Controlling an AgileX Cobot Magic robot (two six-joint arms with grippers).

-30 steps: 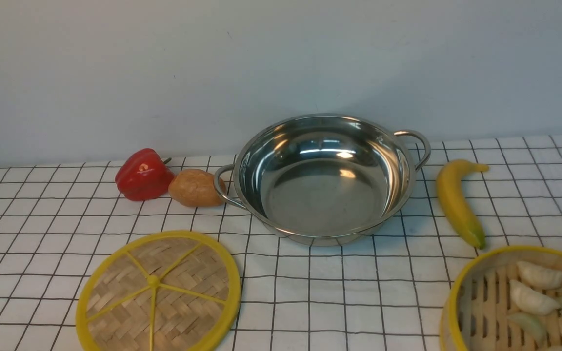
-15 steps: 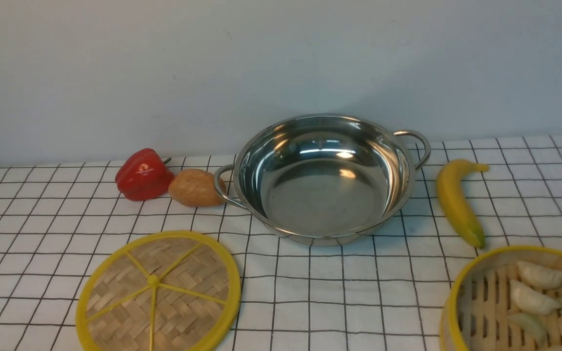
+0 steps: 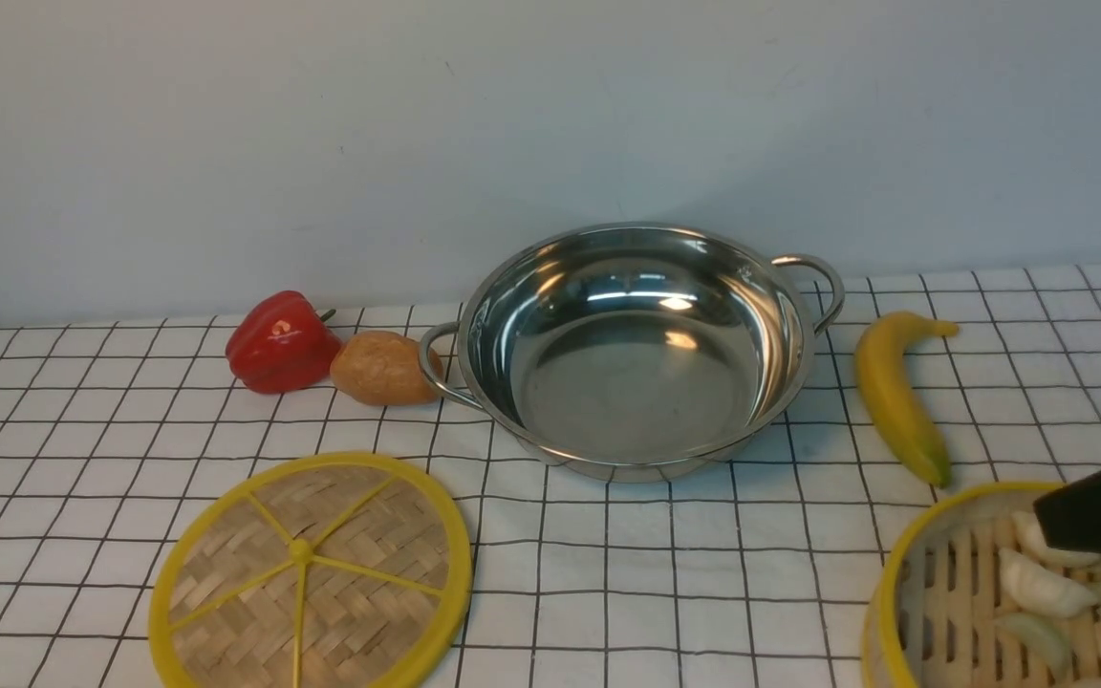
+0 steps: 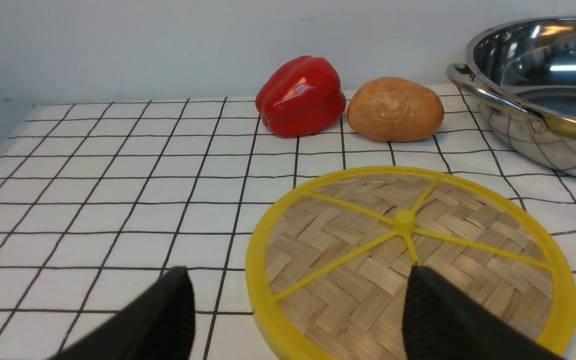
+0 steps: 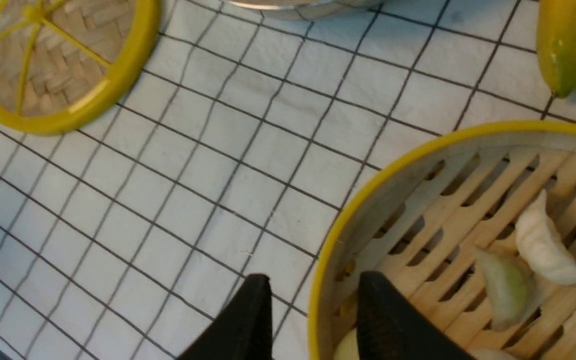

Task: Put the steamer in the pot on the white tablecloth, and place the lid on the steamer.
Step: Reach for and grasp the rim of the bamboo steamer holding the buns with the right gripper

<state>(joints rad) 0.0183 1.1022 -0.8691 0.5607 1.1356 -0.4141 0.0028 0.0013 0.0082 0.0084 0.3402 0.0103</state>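
Observation:
The steamer [image 3: 961, 592], with dumplings inside, sits on the white tablecloth [image 3: 665, 592] at the front right. My right gripper [image 5: 313, 280] is open; its jaws are still well above the steamer's yellow rim [image 5: 368, 200]. One of its black fingers [image 3: 1100, 511] shows over the steamer in the front view. The empty pot [image 3: 636, 354] stands at the back centre. The lid [image 3: 312, 573] lies flat at the front left. My left gripper [image 4: 298, 270] is open and empty, hovering short of the near edge of the lid [image 4: 408, 255].
A red pepper [image 3: 281, 342] and a brown potato [image 3: 383, 368] lie left of the pot, the potato against its handle. A banana [image 3: 895, 397] lies right of the pot, just behind the steamer. A wall rises behind the table.
My right gripper has come into the front view from the right edge, over the steamer's rim. Pot, lid and steamer have not moved.

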